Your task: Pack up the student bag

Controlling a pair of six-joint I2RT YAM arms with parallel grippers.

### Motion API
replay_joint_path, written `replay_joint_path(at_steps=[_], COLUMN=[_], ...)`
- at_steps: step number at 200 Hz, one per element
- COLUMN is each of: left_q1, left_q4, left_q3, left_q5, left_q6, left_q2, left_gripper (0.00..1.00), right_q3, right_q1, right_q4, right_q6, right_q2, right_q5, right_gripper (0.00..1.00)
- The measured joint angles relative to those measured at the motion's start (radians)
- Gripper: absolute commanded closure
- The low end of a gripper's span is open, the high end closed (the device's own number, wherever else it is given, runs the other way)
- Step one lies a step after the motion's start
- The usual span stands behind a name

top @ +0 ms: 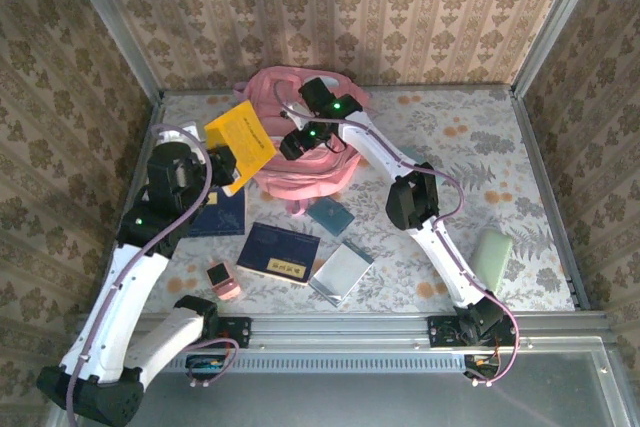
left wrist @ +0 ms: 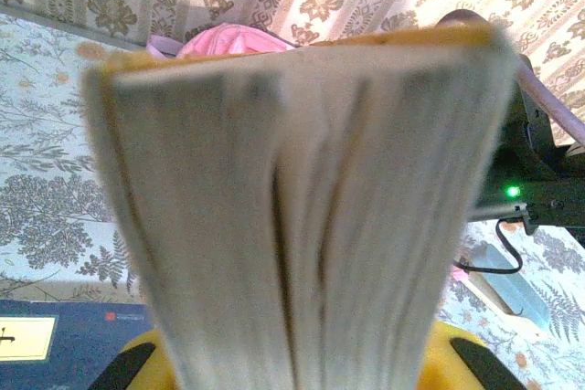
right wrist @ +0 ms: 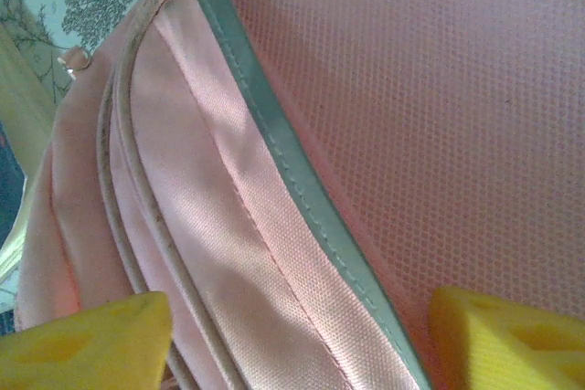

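Fingers [left wrist: 155, 358] of the left gripper [top: 228, 169] squeeze a yellow book [top: 240, 137] tight and hold it up at the left middle of the top view, likely so it can go into the student bag [top: 290, 177] at the top middle. The right gripper [right wrist: 292, 344] is close over the bag's pink cloth, fingers apart, maybe to pull the bag open.
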Motion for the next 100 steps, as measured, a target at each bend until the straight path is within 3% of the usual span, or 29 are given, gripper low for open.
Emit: replay_joint_path(at_steps=[25, 59, 100], left_q1=[0.006, 0.012, 0.019], left_q4=[0.0, 0.0, 0.0], left_q3=[-0.004, -0.006, -0.015], left_q5=[0.004, 0.007, 0.01], left_q6=[0.0, 0.0, 0.0], left_q2=[0.005, 0.009, 0.009], left_gripper=[1.0, 1.0, 1.0], right_q3=[0.007, 0.008, 0.008], right_q1=[-0.001, -0.002, 0.008], right_q4=[-0.022, -0.032, -0.024], right_q6=[-0.024, -0.035, -0.027], right_q2=[0.0, 0.0, 0.0], right_q5=[-0.011, 0.011, 0.086], right_gripper=[0.6, 0.83, 1.0])
